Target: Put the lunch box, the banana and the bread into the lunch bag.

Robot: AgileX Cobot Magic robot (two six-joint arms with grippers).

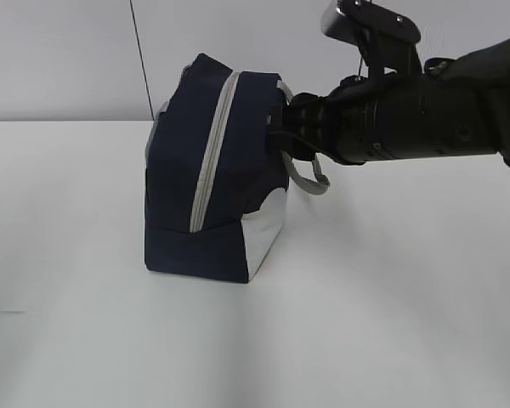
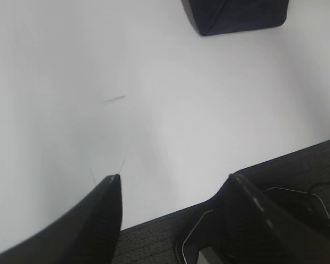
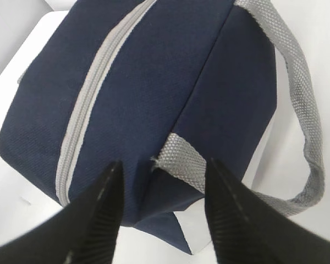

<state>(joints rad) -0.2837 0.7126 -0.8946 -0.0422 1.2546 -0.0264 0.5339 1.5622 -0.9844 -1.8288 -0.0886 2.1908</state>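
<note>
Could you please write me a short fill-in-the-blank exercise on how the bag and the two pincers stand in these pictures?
1. The zipper of the lunch bag is ____.
2. The right pincer straddles the bag's top edge where a grey ____ is sewn on.
3. The left pincer hangs open over the bare ____.

Missing words: closed; strap; table

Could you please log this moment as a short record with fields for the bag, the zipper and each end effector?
lunch bag: navy, standing on the white table
zipper: grey, closed along its visible length
strap handle: grey, hanging loose at the bag's side
right end effector: open, fingers straddling the bag's upper edge near the strap's base
left end effector: open, holding nothing, away from the bag
food items: none visible
</note>
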